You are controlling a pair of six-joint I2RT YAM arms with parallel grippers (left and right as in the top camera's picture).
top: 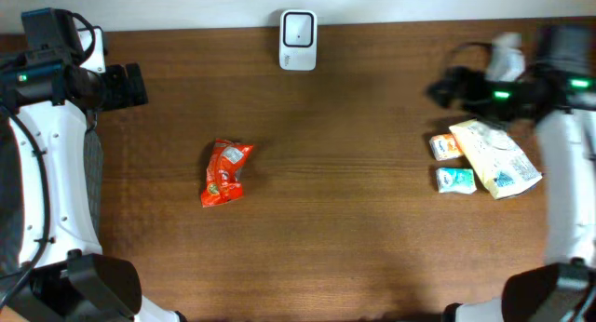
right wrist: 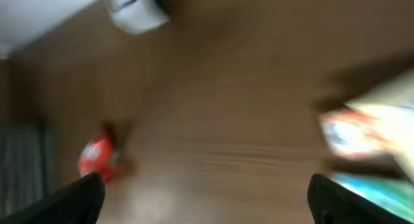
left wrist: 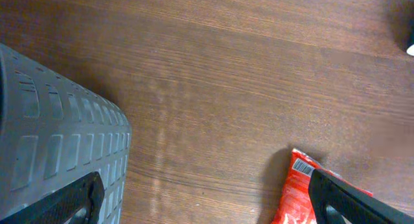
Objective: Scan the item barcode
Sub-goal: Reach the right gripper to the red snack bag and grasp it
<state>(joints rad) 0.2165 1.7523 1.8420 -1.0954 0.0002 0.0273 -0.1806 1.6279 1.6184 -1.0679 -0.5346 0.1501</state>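
Seen from above, the brown wooden surface (top: 354,257) carries a white rounded plastic barcode scanner (top: 298,40) at 12 o'clock, close to the far edge. The red crinkled foil snack packet (top: 225,171) lies flat at about 9 o'clock from the centre. It is alone, well apart from the scanner and from both arms. In the left wrist view a white barcode label shows near its upper corner, facing up. At 3 o'clock three more items lie together: a small orange packet (top: 446,146), a small teal packet (top: 455,180) just beside it toward 6 o'clock, and a large cream bag (top: 498,156) just beside both on their 3 o'clock side.

The left gripper (top: 130,87) hangs at 10 o'clock, released, its fingers wide apart with nothing between them. A grey ribbed object (left wrist: 58,159) lies near it. The right gripper (top: 442,87) hangs at 2 o'clock, near the three items. Its wrist view is blurred, yet the fingers stand wide apart and hold nothing.
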